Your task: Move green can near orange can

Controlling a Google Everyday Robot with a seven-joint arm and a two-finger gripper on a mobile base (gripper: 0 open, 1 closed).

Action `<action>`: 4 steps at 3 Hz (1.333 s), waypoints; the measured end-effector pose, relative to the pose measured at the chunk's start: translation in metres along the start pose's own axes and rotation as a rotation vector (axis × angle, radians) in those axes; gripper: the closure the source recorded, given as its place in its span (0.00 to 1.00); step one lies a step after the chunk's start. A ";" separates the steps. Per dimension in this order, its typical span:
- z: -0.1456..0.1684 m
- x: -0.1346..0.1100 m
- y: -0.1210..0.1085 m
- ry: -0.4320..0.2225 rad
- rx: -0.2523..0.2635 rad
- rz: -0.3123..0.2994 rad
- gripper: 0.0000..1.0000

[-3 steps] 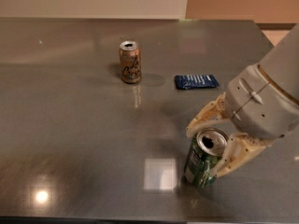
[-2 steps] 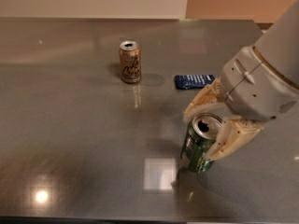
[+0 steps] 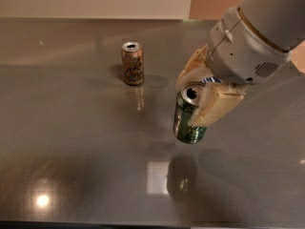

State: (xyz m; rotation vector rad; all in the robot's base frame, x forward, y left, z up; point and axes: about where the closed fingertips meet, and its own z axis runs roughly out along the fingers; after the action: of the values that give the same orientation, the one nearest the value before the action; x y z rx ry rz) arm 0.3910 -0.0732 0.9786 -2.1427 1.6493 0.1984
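Observation:
The green can [image 3: 186, 120] is dark green with a silver top and an open tab hole. My gripper [image 3: 199, 95] is shut on it, with cream fingers [image 3: 214, 106] on either side of its upper part. The can hangs upright above the table, its shadow below it. The orange can [image 3: 132, 63] stands upright on the table to the upper left of the green can, a short gap away. It is orange-tan with dark script lettering.
The grey reflective table [image 3: 71, 142] fills the view; its far edge runs along the top. A flat dark blue packet [image 3: 209, 80] is mostly hidden behind my gripper. My grey arm [image 3: 257, 37] covers the upper right.
My gripper has lifted the green can off the table and carried it up and to the left, closer to the orange can. The blue packet is now mostly hidden behind the gripper.

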 end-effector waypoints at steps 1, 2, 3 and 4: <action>-0.004 -0.004 0.001 0.001 0.011 0.002 1.00; -0.008 -0.007 -0.001 0.020 0.028 0.008 1.00; -0.015 -0.008 -0.025 0.030 0.051 0.026 1.00; -0.014 -0.011 -0.060 0.019 0.051 0.035 1.00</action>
State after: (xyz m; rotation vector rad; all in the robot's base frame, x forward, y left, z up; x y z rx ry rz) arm 0.4427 -0.0568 1.0099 -2.0853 1.6852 0.1445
